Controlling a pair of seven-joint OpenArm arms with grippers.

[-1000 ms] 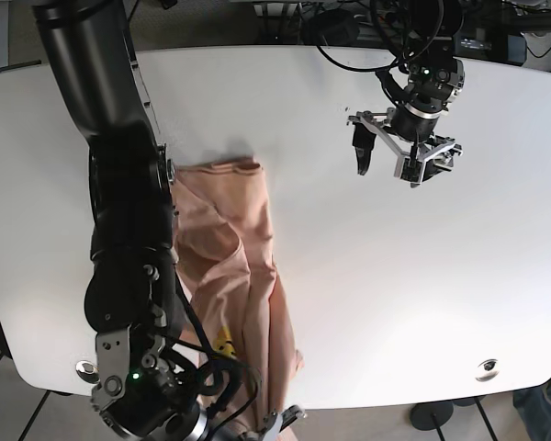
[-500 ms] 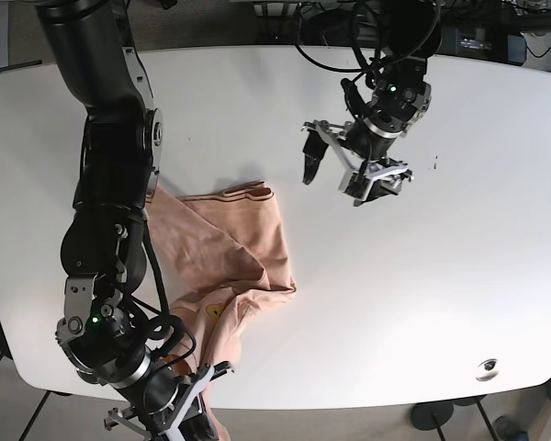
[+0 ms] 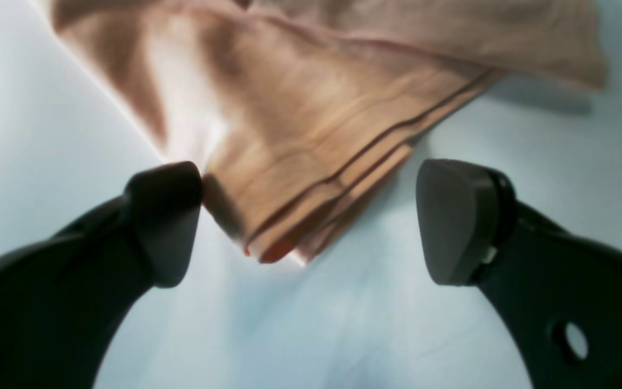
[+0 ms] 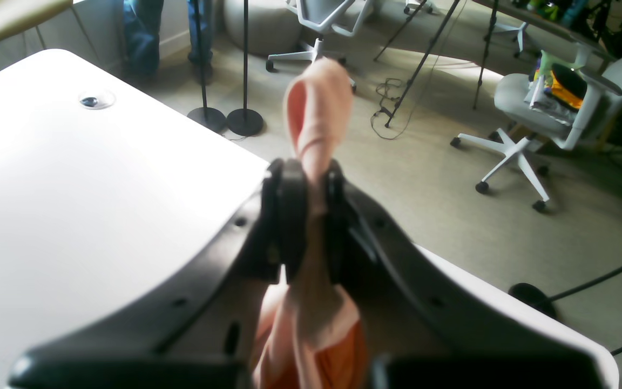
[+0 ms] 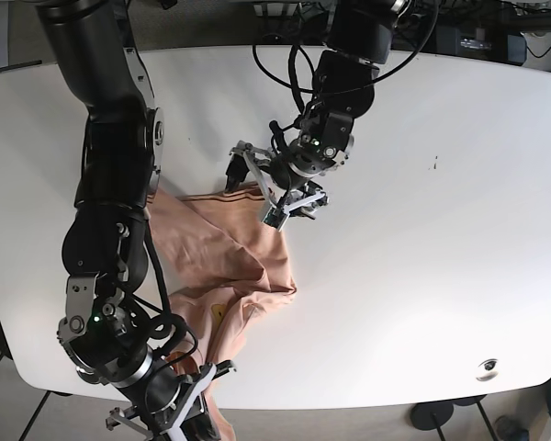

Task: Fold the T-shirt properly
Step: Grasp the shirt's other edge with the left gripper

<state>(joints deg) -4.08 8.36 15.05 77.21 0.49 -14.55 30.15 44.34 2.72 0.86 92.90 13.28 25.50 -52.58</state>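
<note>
Toward the left half of the white table (image 5: 459,276), the peach T-shirt (image 5: 230,266) lies rumpled, stretching from about the middle of the surface down to the near edge, where its lower end hangs past the rim. At that near edge the right gripper (image 4: 304,208) is clenched on a bunched fold of the T-shirt, cloth poking up between the jaws and more trailing beneath them; the right wrist view shows it held just beyond the table's rim, over the floor. At the T-shirt's far end, the left gripper (image 3: 305,221) stands released, its two jaws spread wide on either side of a layered hemmed corner of the cloth; one finger (image 3: 165,216) is touching or just beside the fabric's edge, the other well apart from it. Bare tabletop lies open across the whole right half and along the far edge, with only a small round fitting (image 5: 487,369) near the near right corner. Beyond the near edge stand office chairs (image 4: 554,102), tripod legs (image 4: 424,59) and stand bases (image 4: 244,121) on the floor.
</note>
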